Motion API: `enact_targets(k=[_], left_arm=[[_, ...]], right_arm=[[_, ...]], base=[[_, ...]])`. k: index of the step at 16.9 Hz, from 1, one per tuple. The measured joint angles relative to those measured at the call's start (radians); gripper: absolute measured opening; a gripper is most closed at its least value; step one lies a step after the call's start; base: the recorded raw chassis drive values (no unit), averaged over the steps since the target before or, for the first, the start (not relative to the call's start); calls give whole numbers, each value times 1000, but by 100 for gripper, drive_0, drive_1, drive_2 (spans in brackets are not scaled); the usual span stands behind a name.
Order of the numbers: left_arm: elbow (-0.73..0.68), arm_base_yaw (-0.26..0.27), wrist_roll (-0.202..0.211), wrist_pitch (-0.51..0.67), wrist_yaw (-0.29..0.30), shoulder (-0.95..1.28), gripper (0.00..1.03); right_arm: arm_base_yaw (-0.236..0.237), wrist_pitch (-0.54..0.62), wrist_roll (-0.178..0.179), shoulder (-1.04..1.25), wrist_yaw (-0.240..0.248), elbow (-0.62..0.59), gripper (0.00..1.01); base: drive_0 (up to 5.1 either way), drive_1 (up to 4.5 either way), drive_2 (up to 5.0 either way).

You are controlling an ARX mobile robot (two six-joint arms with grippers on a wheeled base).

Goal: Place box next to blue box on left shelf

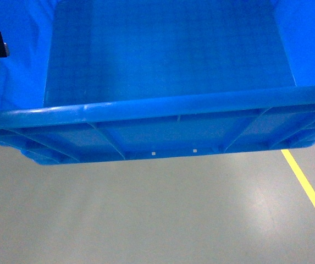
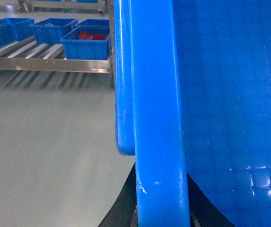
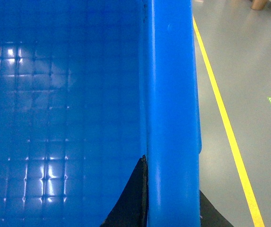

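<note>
Head view showed the box (image 1: 168,66) held above the grey floor (image 1: 146,214). The left gripper (image 2: 161,215) clamped its left rim and the right gripper (image 3: 170,208) its right rim. The shelf (image 2: 45,64) stood well apart, carrying small blue trays (image 2: 85,45).

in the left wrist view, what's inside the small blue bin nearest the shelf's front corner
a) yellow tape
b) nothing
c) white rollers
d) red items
d: the small blue bin at the front of the left shelf shows red items above its rim, past the big box that fills the foreground.
</note>
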Motion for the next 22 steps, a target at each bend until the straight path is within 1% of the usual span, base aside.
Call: enact_targets(k=[22], left_arm=[[0,0,0,2,0,0,6]], right_arm=[[0,1,0,0,0,0,8]], base=[[-6,428,-439]])
